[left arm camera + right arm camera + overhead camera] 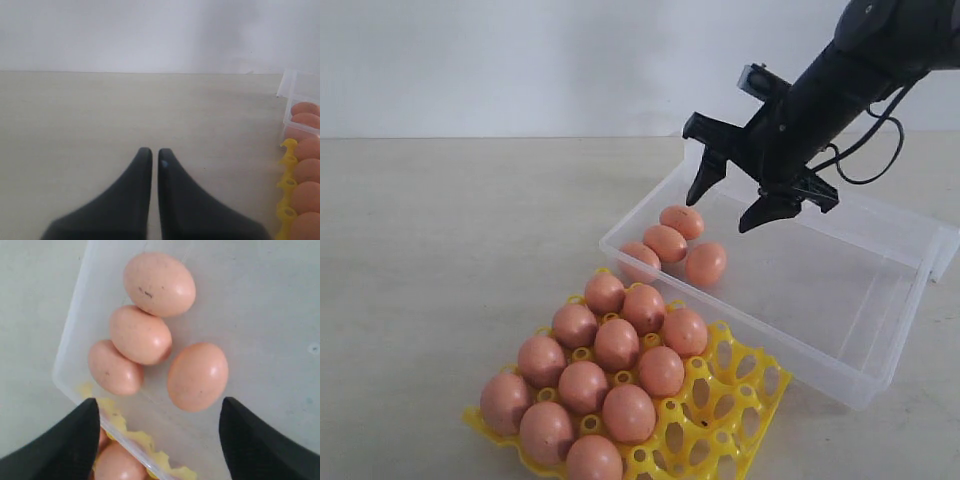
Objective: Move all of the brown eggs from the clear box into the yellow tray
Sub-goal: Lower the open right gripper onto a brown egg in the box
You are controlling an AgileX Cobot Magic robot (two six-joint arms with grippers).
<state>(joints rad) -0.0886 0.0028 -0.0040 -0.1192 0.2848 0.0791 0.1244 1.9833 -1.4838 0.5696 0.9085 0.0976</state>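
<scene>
- Four smooth, oval, faintly speckled brown eggs [665,243] lie in the low-walled, rectangular, transparent-plastic clear box [820,360], in the corner nearest the tray. Three touch in a row. The fourth egg [197,376] sits just beside them, toward the middle of the box.
- Twelve more eggs of the same kind fill cups of the bright, gridded plastic yellow tray [720,425]. The tray stands just beside that corner on the pale table [440,250]. Its cups on the right of the exterior view are empty.
- The right pincer [724,208] hangs above the box with its fingers spread wide and holding nothing. The boxed eggs lie below it, offset toward the tray-side corner.
- In the right wrist view the fourth egg falls between the two fingers. Its long axis runs roughly crosswise to the line joining the fingertips, so closing should meet its narrow sides. It is the likeliest next pick and calls for a descent first.
- The left pincer [154,152] is pressed together and empty, well above bare table off to the side of the tray. The right arm is clearly the nearer.
</scene>
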